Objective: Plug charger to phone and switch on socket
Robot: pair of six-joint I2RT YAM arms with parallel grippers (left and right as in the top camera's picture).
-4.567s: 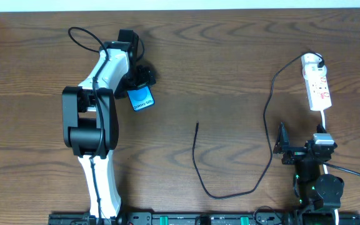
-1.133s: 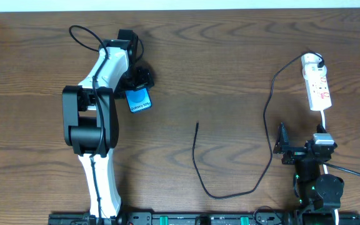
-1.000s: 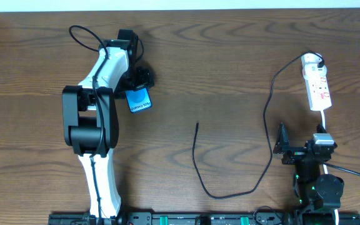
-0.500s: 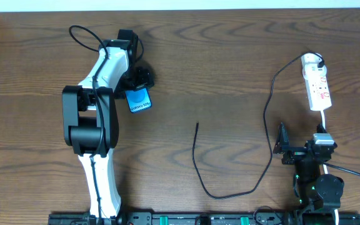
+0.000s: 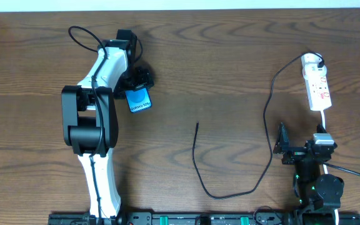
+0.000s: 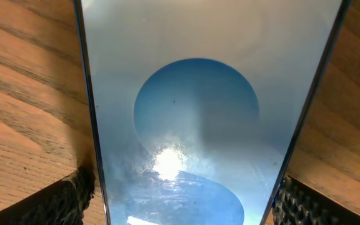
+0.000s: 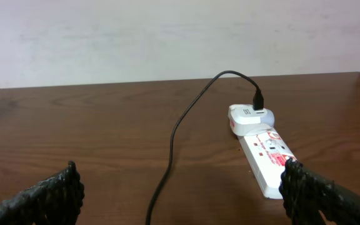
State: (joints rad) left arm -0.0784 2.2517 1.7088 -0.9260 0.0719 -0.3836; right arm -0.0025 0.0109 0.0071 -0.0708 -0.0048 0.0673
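**Left gripper on the phone, charger tip loose at mid-table**

The left gripper (image 6: 183, 197) is open around the phone (image 5: 139, 100). In the left wrist view one textured pad (image 6: 74, 197) is beside each long edge, with the blue screen facing up between them. Whether the phone rests on the wooden table (image 5: 217, 50) or is raised off it cannot be told. From overhead, the phone sits left of the table's centre, at the tip of the outstretched left arm.

The charger (image 5: 194, 156) lies well apart from the phone. Its small tip points away from the robot near the middle of the table and touches nothing. The thin black cable runs back toward the robot, bends in a wide curve to the right, then climbs toward the socket (image 5: 317, 84) at the far right. There its other end goes into a white adapter at the strip's far end (the right wrist view shows this join clearly). The state of the red switches is too small to read.

The right gripper (image 7: 180, 187) is spread wide, its two fingers at opposite edges of its own view, and it grips nothing. It sits folded near the robot's base, just short of the socket's near end, facing the strip and the cable.
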